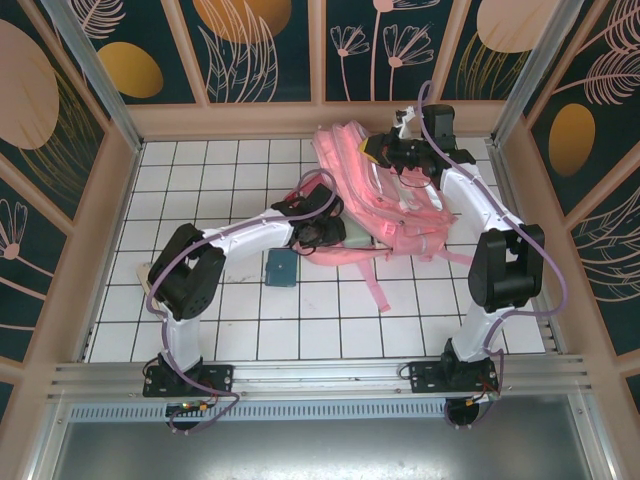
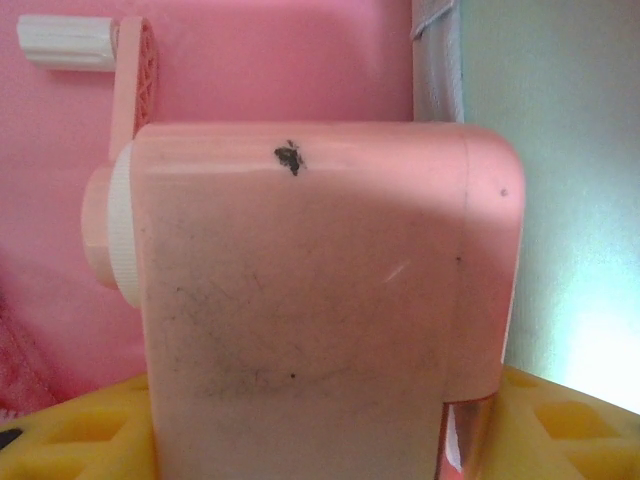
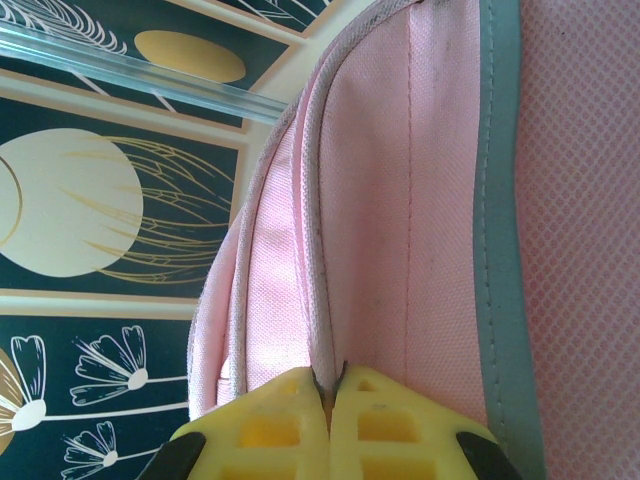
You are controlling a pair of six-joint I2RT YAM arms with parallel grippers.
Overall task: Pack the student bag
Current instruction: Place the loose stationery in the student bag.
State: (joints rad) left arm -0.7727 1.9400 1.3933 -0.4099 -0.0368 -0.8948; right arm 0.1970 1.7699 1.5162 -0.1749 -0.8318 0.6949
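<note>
Sharpener in left tool; right tool pinches bag.

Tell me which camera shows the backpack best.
Top external: the backpack shows in full outline. Right wrist gives a close-up of its seam pinched in the right claw; left wrist, probably its fabric behind a pink box.

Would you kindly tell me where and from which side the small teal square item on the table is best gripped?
Probably across its left and right edges, coming straight down from above. The teal item lies flat on the table, so only its thin sides offer purchase; bare tiles flank it left and right, while the student bag lies just beyond it.
</note>
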